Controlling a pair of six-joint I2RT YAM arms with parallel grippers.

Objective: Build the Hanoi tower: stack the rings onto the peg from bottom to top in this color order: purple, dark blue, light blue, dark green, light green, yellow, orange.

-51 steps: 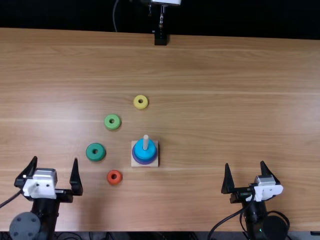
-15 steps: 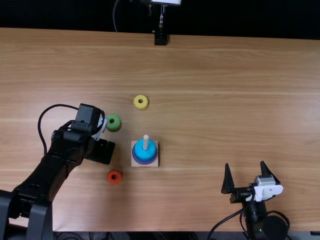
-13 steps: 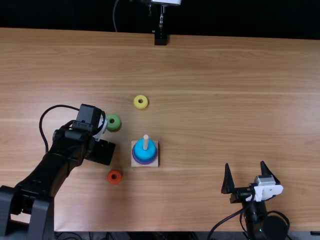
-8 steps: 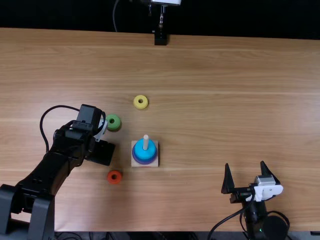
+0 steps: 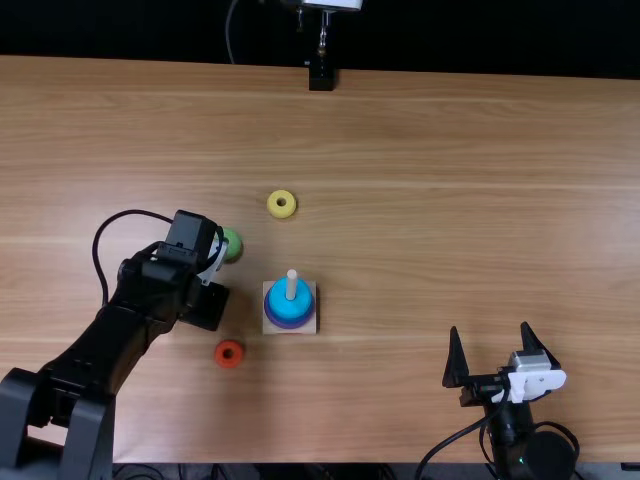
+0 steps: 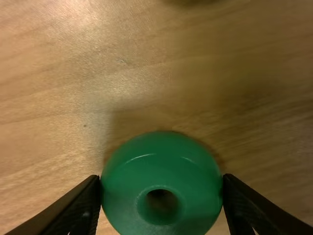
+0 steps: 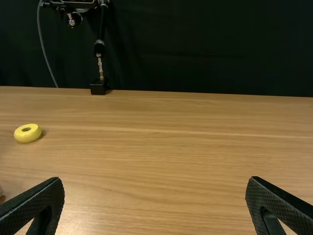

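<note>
Left gripper [image 5: 205, 304] now nearer the square base [image 5: 270, 327], flat fingers snug around the smooth dark green ring [image 6: 161, 169].

A light brown, wood-grained worktop [image 5: 420, 150] reflects a pale sheen at its left side. Beyond its far edge hangs a black fabric backdrop [image 7: 205, 49], with soft vertical folds.

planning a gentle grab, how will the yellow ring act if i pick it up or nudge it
The yellow ring looks stiff, since its round outline shows no sag. Lying flat, it would probably slide rather than tip. Its smooth, rounded side might slip in a loose pinch.
</note>
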